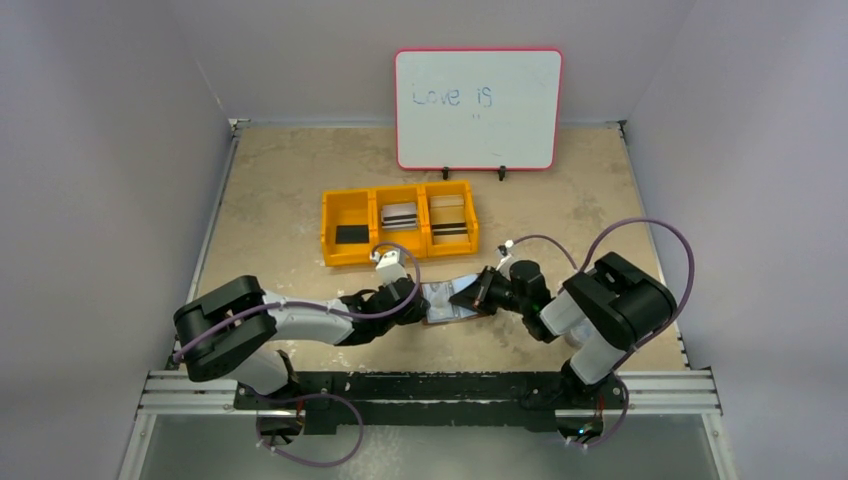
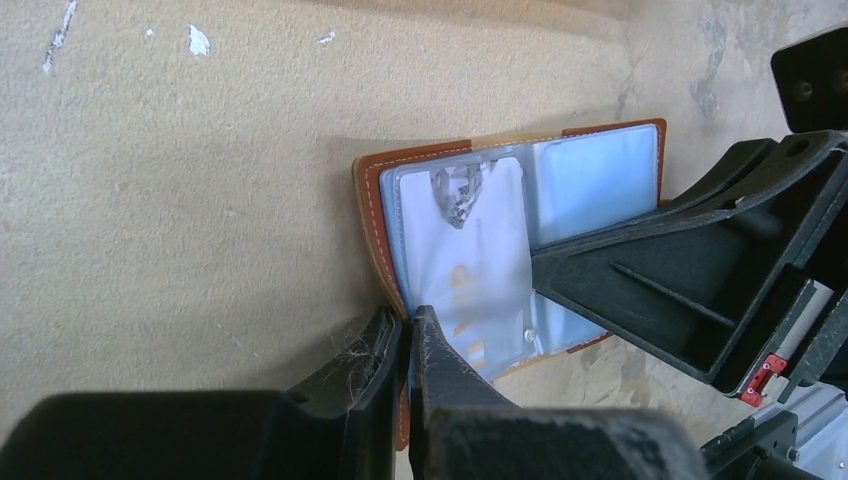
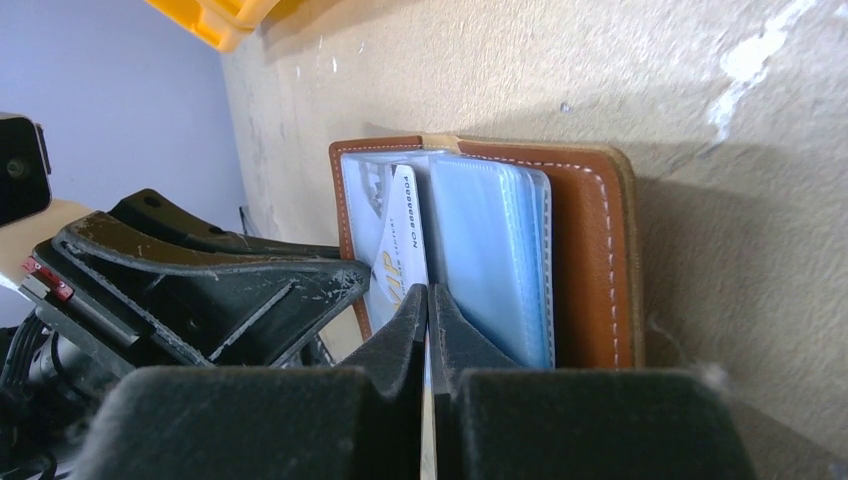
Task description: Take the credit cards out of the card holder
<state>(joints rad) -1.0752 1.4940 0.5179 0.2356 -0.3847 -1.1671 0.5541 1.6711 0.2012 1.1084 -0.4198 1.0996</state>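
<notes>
Left gripper (image 2: 408, 325): pinched the wallet (image 2: 372, 190) edge.
Right gripper (image 3: 430, 300): pinched a white card (image 3: 402, 225).
Wallet: lay open on the table (image 1: 560, 200).

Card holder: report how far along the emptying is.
Done: cards lie in all three sections of the yellow bin. In hand: the wallet lies open, left gripper shut on its edge, right gripper shut at the sleeves; what it pinches is unclear. Remaining: a white card sits in a sleeve.

Credit card (image 3: 405, 230) lettering in card holder's (image 3: 585, 250) sleeves (image 3: 485, 250): blurred, partly hidden.
</notes>
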